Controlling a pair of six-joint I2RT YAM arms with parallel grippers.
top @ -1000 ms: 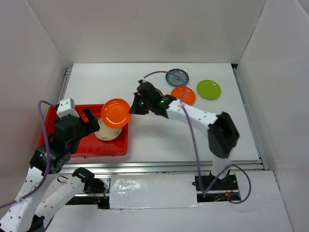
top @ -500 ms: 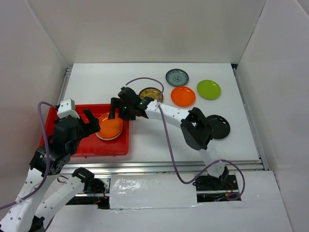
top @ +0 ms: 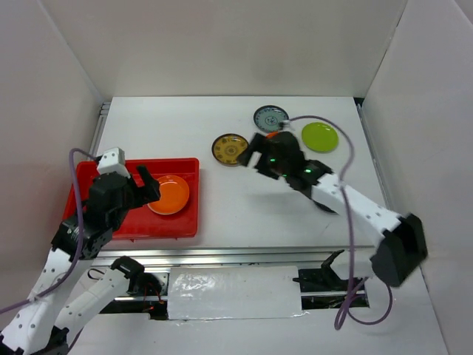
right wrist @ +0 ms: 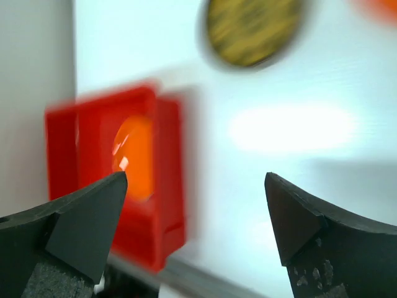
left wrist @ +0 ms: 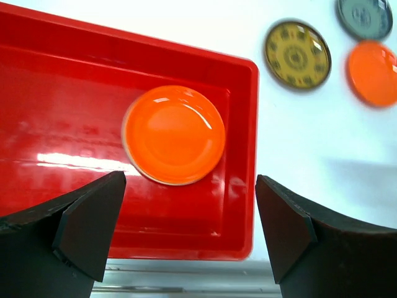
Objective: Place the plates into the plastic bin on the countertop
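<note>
The red plastic bin point(top: 111, 222) sits at the left of the white countertop point(top: 222, 207). An orange plate point(top: 168, 194) lies flat in the bin's right half, with a thin pale edge under it in the left wrist view point(left wrist: 173, 135). My left gripper point(top: 142, 185) hovers open over the bin, empty point(left wrist: 189, 205). My right gripper point(top: 256, 154) is open and empty above the countertop, beside the brown-yellow plate point(top: 230, 149). The blue-grey plate point(top: 270, 118) and lime green plate point(top: 320, 137) lie behind it. A second orange plate point(left wrist: 374, 72) is mostly hidden under the right arm from above.
White walls enclose the countertop on three sides. A metal rail point(top: 251, 255) runs along the front edge. The blurred right wrist view shows the bin point(right wrist: 167, 186) and the brown-yellow plate point(right wrist: 254, 28).
My right gripper opened, left the orange plate in the bin, and pulled back right toward the plates at the back. The left arm shifted only slightly.
</note>
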